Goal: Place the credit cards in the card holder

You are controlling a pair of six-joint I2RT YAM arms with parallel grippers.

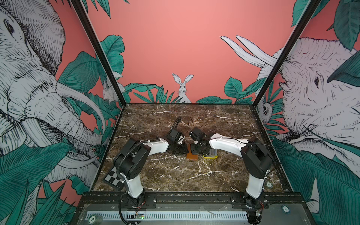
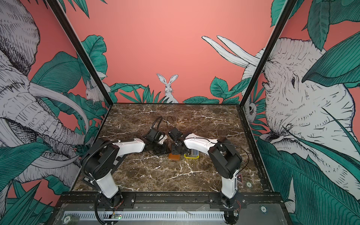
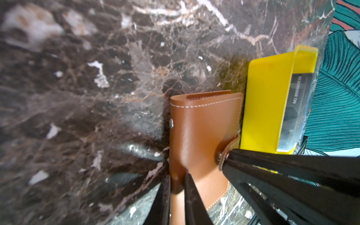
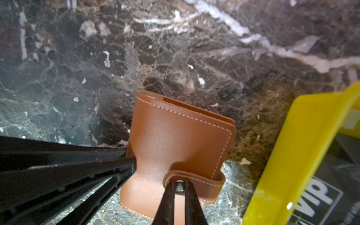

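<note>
Left fingers (image 3: 194,202) pinching card holder (image 4: 175,140) at its folded edge. Right fingers (image 4: 168,202) pinching snap tab (image 4: 198,183). Holder lying on desk (image 4: 175,48) beside yellow tray (image 4: 292,155) holding credit cards (image 4: 315,194).

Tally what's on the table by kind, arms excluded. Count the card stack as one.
card holder: 1
yellow tray: 1
card stack, in the tray: 1 (number of cards in it cannot be told)
checkerboard: 1
Total: 4
</note>
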